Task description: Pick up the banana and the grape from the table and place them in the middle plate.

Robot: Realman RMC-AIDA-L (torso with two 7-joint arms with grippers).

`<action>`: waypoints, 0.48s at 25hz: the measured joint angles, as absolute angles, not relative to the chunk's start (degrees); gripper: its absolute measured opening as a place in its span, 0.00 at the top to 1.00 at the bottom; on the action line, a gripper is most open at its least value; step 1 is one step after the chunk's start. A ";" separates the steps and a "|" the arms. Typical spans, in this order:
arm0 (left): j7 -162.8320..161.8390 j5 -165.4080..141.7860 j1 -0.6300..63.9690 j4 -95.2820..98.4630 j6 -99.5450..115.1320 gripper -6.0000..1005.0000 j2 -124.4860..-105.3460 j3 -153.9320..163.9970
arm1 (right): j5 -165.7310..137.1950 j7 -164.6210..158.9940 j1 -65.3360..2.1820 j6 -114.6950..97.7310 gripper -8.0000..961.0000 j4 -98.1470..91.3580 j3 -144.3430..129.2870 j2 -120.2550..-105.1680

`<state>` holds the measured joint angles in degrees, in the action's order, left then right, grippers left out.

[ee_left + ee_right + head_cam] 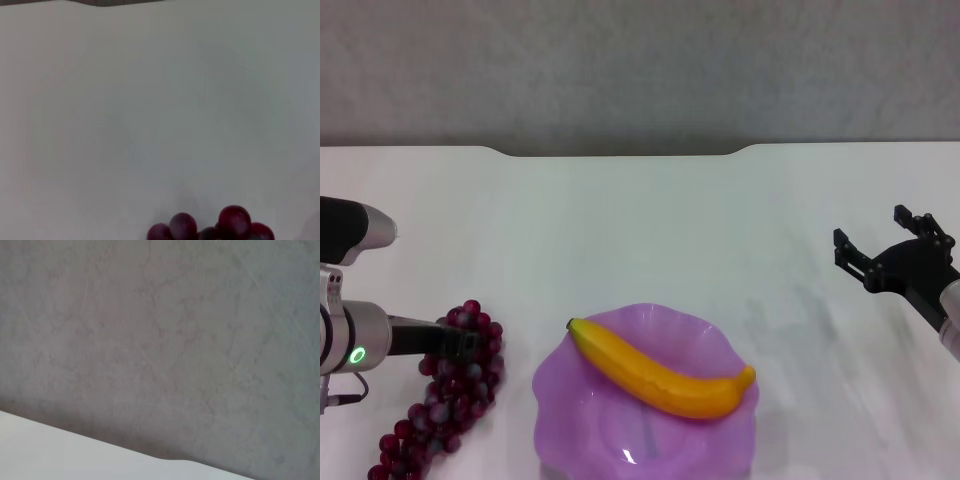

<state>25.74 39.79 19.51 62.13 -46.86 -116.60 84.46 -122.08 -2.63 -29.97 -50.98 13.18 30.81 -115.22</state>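
The yellow banana (660,375) lies across the light purple middle plate (712,326) at the front centre of the white table (650,220). The grape (445,400), a dark red bunch, rests on the table to the left of the plate. My left gripper (455,340) reaches in from the left and sits at the upper end of the bunch. The left wrist view shows only a few grapes (232,220) at its edge. My right gripper (875,237) hangs open and empty over the table's right side, well away from the plate.
A notch (620,152) cuts into the table's far edge, with a grey wall (640,70) behind it. The right wrist view shows that wall (160,340) and a strip of tabletop (50,455).
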 joint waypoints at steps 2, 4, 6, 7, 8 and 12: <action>25.75 39.81 19.51 62.09 -46.76 0.66 -116.60 84.46 | -122.08 -2.63 -29.97 -50.98 0.07 13.18 30.75 -115.22; 25.75 39.81 19.51 62.08 -46.75 0.67 -116.62 84.46 | -122.08 -2.63 -29.97 -50.98 0.07 13.18 30.67 -115.22; 25.75 39.81 19.51 62.07 -46.75 0.69 -116.66 84.46 | -122.08 -2.63 -29.97 -50.98 0.07 13.22 30.64 -115.20; 25.75 39.81 19.51 62.06 -46.74 0.70 -116.68 84.46 | -122.08 -2.63 -29.97 -50.98 0.07 13.24 30.65 -115.18; 25.75 39.81 19.51 62.06 -46.73 0.70 -116.71 84.46 | -122.08 -2.63 -29.96 -50.98 0.07 13.26 30.65 -115.15; 25.75 39.82 19.51 62.00 -46.67 0.73 -116.72 84.49 | -122.08 -2.63 -29.97 -50.98 0.07 13.27 30.62 -115.13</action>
